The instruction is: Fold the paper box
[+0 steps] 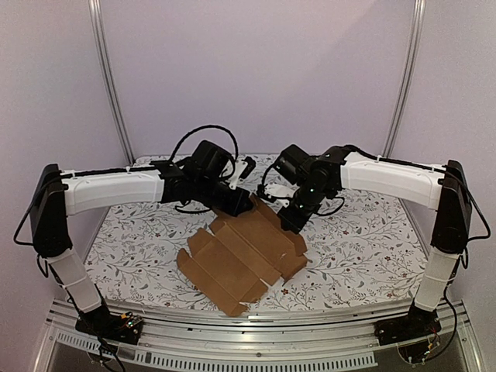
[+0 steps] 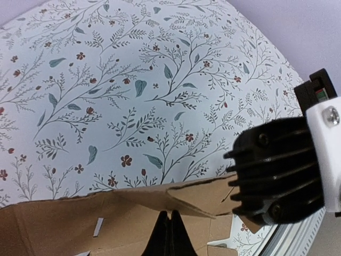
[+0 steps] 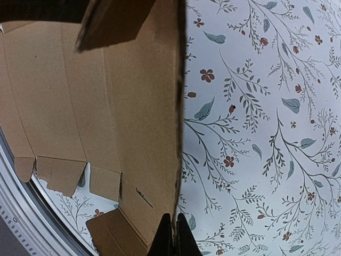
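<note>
Paper box (image 1: 240,260) seemingly against both closed jaws

Lighting softly, evenly from overhead; throwing a thin shadow beneath the paper box (image 1: 236,256) at the near edge of the table (image 1: 364,240); blurring the closest cardboard in the right wrist view.

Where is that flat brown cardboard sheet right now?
In the overhead view, the brown cardboard sheet lies opened out mid-table on the flowered tablecloth, its far edge between the left gripper and right gripper.
</note>
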`<control>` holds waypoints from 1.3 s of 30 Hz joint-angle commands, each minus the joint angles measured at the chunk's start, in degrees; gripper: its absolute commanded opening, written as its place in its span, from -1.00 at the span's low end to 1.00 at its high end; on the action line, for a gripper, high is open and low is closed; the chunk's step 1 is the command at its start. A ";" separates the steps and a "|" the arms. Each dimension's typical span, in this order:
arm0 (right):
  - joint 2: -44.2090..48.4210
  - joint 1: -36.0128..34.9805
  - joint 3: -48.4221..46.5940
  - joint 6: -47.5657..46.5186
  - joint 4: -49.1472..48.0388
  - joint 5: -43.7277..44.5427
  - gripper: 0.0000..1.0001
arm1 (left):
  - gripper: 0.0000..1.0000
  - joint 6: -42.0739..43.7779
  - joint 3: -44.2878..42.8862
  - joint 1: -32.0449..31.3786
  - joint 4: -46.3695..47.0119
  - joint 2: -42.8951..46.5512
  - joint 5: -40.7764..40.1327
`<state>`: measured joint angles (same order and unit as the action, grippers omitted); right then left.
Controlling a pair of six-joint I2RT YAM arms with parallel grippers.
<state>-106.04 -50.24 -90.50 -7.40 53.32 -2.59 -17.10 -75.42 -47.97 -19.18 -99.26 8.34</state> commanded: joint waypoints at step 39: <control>-4.02 0.69 1.38 4.85 -1.99 -1.28 -1.00 | -1.00 -0.06 10.79 2.44 -10.70 3.53 -19.47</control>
<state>-108.95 -49.71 -89.17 -3.38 52.29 -3.53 -16.78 -65.60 -46.22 -29.06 -95.39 -10.20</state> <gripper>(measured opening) 0.006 0.004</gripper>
